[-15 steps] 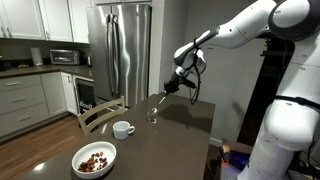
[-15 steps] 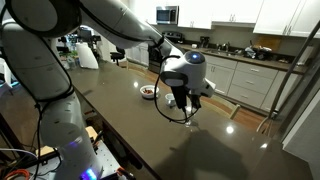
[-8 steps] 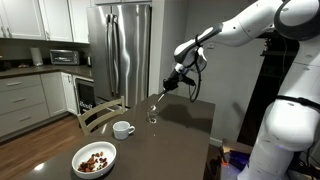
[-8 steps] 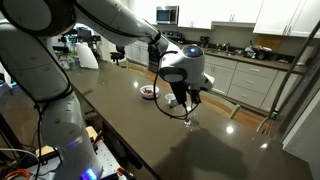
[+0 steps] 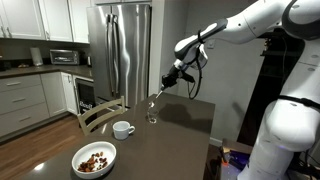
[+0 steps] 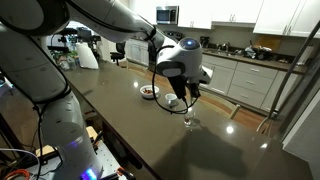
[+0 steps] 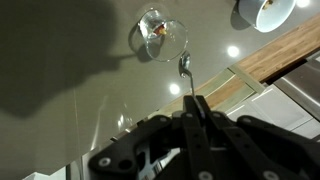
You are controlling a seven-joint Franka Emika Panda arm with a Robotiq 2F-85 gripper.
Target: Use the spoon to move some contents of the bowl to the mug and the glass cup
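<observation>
**In an exterior view:** the pincer (image 5: 172,83), clamped on the spoon (image 5: 160,96), hangs over the glass cup (image 5: 152,117). The mug (image 5: 123,129) and the bowl (image 5: 94,168), holding most contents (image 5: 93,158), stand further along the dark, glossy tabletop (image 5: 180,140), with a steel fridge (image 5: 120,50) behind.

**In an exterior view:** kitchen counters (image 6: 240,70) line the far wall.

**Wrist view:** some brown pieces lie in the glass cup and the spoon looks empty. That share seems delivered; the mug's fill cannot be told.

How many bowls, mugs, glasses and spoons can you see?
bowl: 1
mug: 1
glass cup: 1
spoon: 1
Total: 4
</observation>
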